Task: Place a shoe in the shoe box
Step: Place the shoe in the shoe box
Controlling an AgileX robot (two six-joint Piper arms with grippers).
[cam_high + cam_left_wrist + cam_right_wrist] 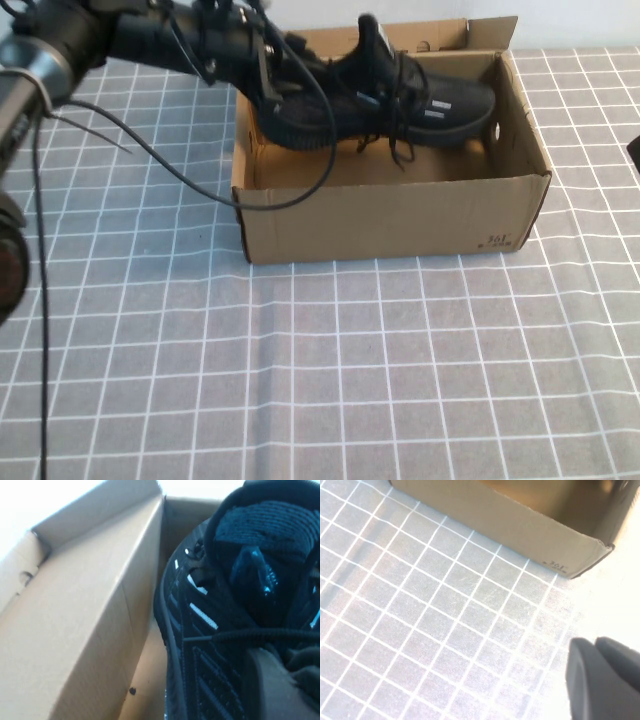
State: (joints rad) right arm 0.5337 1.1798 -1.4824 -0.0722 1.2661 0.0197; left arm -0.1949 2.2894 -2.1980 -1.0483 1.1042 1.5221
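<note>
Shoe: I see the all-black knit sneaker with black laces and white dash marks (400,100) inside the open box, heel end raised towards the box's left wall, toe down near the right end, so it sits tilted, not flat.
Box: the rectangular brown corrugated cardboard shoe box (390,215) stands on the grey checked cloth of the desk (330,380), flap lid folded back behind so the top stays clear for loading.
Left tool: my left tool (275,85) reaches in over the box's left wall, pressed together and pinching the shoe at its heel end; I judge this keeps the shoe aimed lengthwise along the box.
Right tool: my right tool (602,677) hangs above the cloth near the box's printed front corner, fingers pressed together, holding nothing, parked out of the way.
Stage: I judge lowering and release remain.
</note>
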